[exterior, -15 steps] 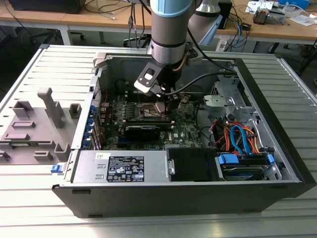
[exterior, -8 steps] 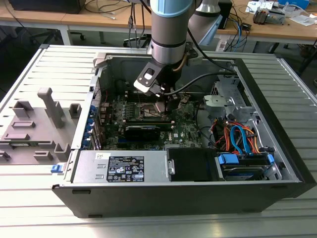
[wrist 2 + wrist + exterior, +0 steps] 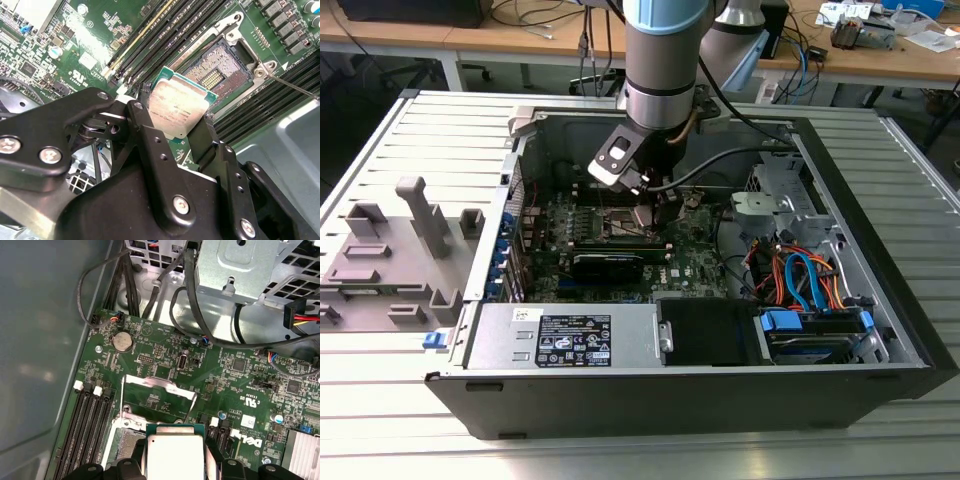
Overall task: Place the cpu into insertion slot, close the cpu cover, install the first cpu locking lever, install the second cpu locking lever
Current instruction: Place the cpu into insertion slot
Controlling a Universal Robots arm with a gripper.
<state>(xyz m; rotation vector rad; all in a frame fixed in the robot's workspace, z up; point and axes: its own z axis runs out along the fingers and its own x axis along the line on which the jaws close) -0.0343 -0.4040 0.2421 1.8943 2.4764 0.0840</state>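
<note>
My gripper (image 3: 176,131) is shut on the cpu (image 3: 178,106), a flat square chip with a silvery top and green edge, held by two opposite edges between black fingers (image 3: 146,131). The chip hangs tilted just above and beside the insertion slot (image 3: 218,68), whose dark square of contact pins lies bare inside a metal rim. In the first wrist view the cpu (image 3: 174,456) sits in my gripper (image 3: 174,466), with the cpu cover (image 3: 158,390) standing open behind it as a thin silvery frame. A thin locking lever (image 3: 294,87) sticks out unlatched. In the exterior view my gripper (image 3: 654,211) reaches down inside the computer case.
The green motherboard (image 3: 692,256) lies in an open black case (image 3: 650,400). Long black memory slots (image 3: 92,417) run next to the socket. Black cables (image 3: 192,305) and a metal drive cage (image 3: 240,270) stand close behind. A grey fixture (image 3: 395,250) sits at the exterior view's left.
</note>
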